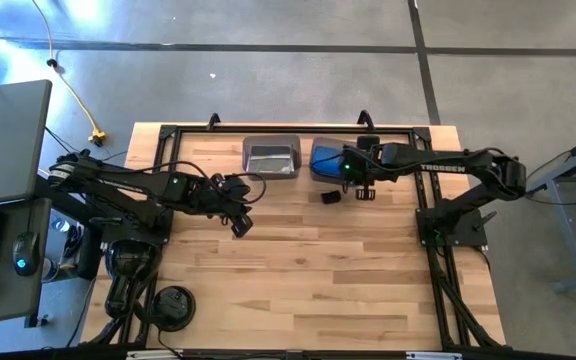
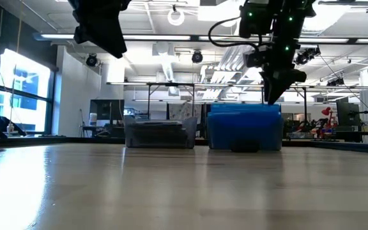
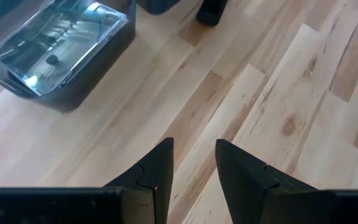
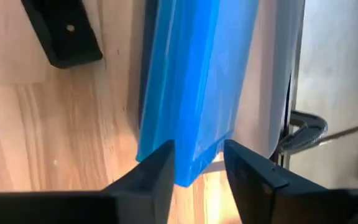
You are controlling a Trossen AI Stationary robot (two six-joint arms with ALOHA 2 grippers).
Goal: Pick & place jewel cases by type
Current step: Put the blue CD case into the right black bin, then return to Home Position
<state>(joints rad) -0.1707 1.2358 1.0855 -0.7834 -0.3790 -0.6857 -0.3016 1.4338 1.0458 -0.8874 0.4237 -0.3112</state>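
High view: two bins at the table's far edge, grey bin (image 1: 271, 157) on the left, blue-filled bin (image 1: 326, 158) beside it. Right gripper (image 1: 352, 166) sits over the blue bin's near side; left gripper (image 1: 240, 222) hangs above bare wood nearer mid-table. Small black block (image 1: 330, 197) lies on the table just in front of the blue bin; round black disc (image 1: 174, 303) near the front left corner. Low view: adds height; right gripper (image 2: 275, 89) is just above the blue jewel cases (image 2: 245, 126), left gripper (image 2: 101, 29) well up. Left wrist view: fingers (image 3: 156, 171) slightly parted, nothing between them; grey bin (image 3: 73, 93) holds clear cases (image 3: 61, 43), which the low view barely shows. Right wrist view: fingers (image 4: 160, 168) released, apart, straddling the edge of the blue cases (image 4: 194, 81) without gripping; black block (image 4: 64, 34) beside.
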